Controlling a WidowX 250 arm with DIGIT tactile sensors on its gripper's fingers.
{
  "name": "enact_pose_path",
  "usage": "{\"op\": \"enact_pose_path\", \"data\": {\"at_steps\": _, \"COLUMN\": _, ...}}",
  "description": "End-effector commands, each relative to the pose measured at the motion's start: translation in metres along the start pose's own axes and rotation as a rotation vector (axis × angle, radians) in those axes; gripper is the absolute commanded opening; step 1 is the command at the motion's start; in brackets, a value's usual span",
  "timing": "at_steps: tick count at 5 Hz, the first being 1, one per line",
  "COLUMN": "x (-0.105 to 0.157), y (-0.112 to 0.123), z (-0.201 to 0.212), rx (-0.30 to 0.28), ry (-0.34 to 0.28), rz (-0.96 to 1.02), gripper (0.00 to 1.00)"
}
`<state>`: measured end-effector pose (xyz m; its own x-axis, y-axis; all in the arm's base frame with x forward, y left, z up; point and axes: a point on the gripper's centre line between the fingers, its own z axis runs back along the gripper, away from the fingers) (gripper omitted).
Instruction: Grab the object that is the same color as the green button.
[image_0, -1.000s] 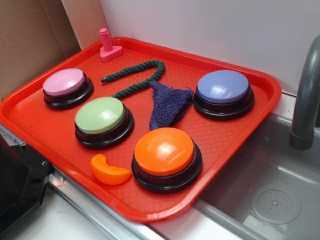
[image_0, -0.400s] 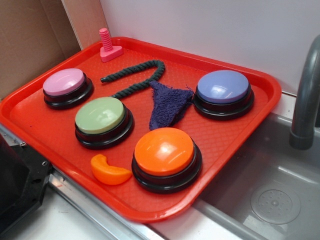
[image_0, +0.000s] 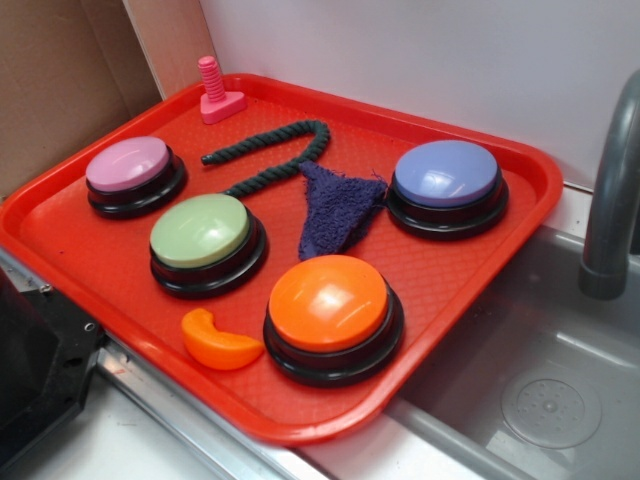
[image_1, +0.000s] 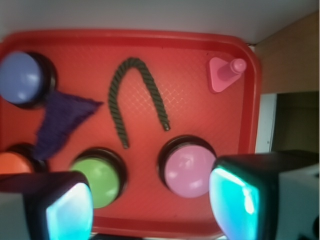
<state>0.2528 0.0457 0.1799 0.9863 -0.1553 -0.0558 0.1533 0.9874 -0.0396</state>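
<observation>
The object, a dark green twisted rope (image_0: 275, 152) (image_1: 136, 97), lies bent in a U on the red tray (image_0: 470, 270) behind the green button (image_0: 203, 232) (image_1: 100, 180). In the wrist view my gripper (image_1: 152, 210) hangs high over the tray's near edge, well short of the rope. Its two fingers with glowing cyan pads (image_1: 235, 205) stand wide apart with nothing between them. In the exterior view the gripper itself is out of frame; only a black part of the arm (image_0: 35, 370) shows at the lower left.
Also on the tray are a pink button (image_0: 130, 168), an orange button (image_0: 330, 305), a blue-purple button (image_0: 447, 175), a purple terry cloth scrap (image_0: 340, 210) near the rope's side, a pink bolt (image_0: 218, 95) and an orange crescent piece (image_0: 215, 343). A sink (image_0: 540, 390) and grey faucet (image_0: 610, 200) are at right.
</observation>
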Motion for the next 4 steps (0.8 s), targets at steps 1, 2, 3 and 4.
{"op": "enact_pose_path", "data": {"at_steps": 1, "x": 0.016, "y": 0.01, "z": -0.015, "rx": 0.038, "ry": -0.012, "rz": -0.082, "gripper": 1.0}}
{"op": "enact_pose_path", "data": {"at_steps": 2, "x": 0.017, "y": 0.018, "z": -0.032, "rx": 0.047, "ry": 0.019, "rz": -0.103, "gripper": 1.0}}
{"op": "enact_pose_path", "data": {"at_steps": 3, "x": 0.021, "y": 0.033, "z": -0.064, "rx": 0.062, "ry": 0.082, "rz": -0.125, "gripper": 1.0}}
{"op": "enact_pose_path", "data": {"at_steps": 4, "x": 0.025, "y": 0.041, "z": -0.083, "rx": 0.06, "ry": 0.108, "rz": -0.117, "gripper": 1.0}}
